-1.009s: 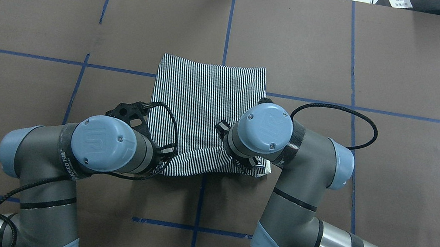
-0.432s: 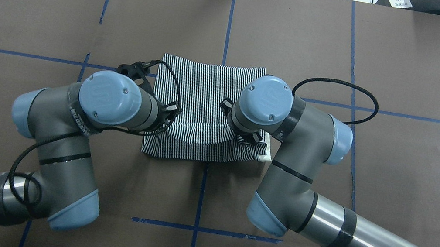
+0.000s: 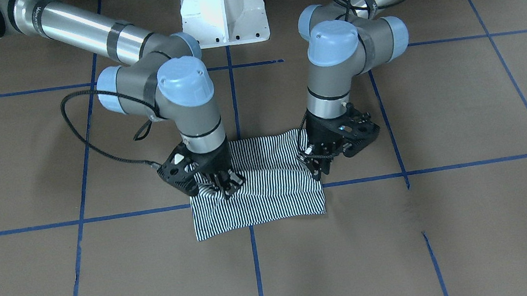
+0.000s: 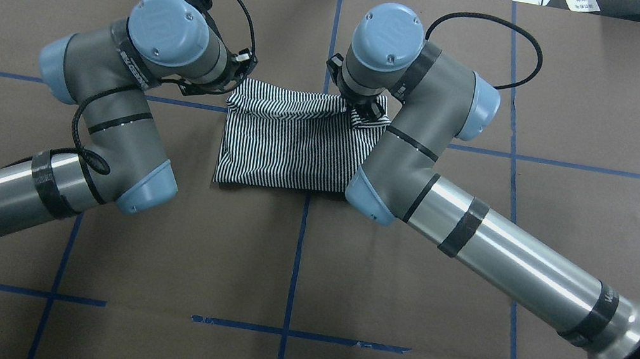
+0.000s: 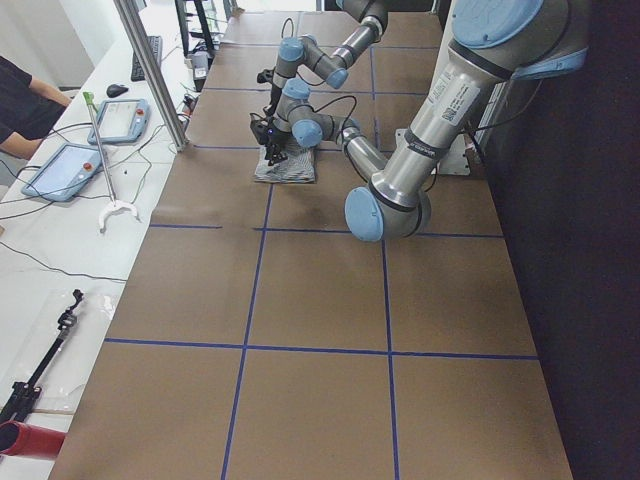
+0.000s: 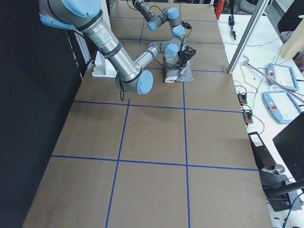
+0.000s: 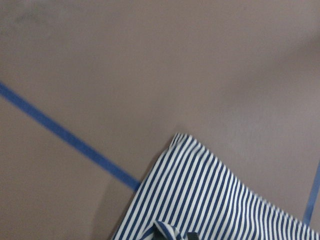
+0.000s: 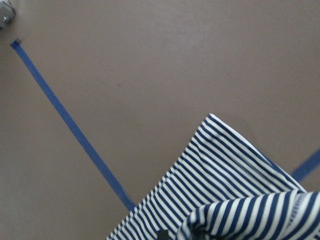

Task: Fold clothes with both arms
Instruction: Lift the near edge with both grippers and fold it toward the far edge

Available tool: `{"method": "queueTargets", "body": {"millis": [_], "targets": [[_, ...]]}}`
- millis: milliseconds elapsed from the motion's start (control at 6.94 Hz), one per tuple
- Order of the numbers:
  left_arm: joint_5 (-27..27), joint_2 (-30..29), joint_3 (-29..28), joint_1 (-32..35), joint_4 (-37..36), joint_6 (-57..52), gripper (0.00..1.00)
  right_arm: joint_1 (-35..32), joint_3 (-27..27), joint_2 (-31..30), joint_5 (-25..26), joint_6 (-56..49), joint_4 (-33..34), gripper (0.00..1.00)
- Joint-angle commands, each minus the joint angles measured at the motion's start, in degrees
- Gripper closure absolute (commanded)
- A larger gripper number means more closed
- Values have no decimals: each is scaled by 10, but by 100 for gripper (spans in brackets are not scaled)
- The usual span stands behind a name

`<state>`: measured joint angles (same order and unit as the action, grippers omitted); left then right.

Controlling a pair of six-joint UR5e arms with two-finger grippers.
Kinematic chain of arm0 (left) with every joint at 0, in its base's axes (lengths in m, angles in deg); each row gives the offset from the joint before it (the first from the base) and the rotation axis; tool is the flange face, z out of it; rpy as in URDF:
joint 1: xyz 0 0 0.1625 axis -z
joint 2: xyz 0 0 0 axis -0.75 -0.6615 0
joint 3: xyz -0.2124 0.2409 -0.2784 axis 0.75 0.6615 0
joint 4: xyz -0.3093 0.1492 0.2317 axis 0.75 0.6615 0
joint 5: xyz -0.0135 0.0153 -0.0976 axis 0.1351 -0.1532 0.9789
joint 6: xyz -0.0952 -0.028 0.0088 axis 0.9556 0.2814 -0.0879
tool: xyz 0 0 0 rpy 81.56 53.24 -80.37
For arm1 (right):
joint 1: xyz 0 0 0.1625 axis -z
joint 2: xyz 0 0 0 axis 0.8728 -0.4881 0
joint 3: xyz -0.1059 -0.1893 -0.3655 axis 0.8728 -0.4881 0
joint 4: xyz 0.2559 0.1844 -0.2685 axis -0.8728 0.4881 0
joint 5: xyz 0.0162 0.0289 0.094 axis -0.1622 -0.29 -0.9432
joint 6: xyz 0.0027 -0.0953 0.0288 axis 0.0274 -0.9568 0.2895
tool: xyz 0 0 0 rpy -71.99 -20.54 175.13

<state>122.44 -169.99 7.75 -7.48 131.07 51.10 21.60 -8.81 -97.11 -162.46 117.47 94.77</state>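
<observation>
Overhead exterior view has the striped polo shirt (image 4: 286,148) mid-surface, straight out from the robot, already down to a compact rectangle that straddles the central blue tape line (image 4: 296,265). Its far edge is bunched and raised a little, with the top layer sagging between the two corners. The near edge lies flat on the brown surface (image 4: 474,262).

In the front-facing view the right end effector (image 3: 225,182) is letting go of the shirt's corner on its own side. Its wrist camera shows a curl of striped cloth at the frame bottom. The left end effector (image 3: 317,164) sits at the opposite corner and reads as letting the fabric go too. Its wrist view shows a broad stretch of striped cloth across the lower part.

Step in hand looks like the last half-fold, with the edge carried over to the far side. The next move calls for fully releasing both corners onto the layer beneath and squaring the edges. Both arms should then lift straight up so nothing drags.
</observation>
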Motion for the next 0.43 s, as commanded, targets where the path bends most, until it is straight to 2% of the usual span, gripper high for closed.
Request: {"method": "queueTargets", "body": {"millis": [0,288], "targets": [[11,-6,-29,32,8,-52,0,-33,-75,19,-3,-60,-46,0],[22,-7,-28,32,9,-52,0,-46,-77,19,-23,-105,-44,0]]}}
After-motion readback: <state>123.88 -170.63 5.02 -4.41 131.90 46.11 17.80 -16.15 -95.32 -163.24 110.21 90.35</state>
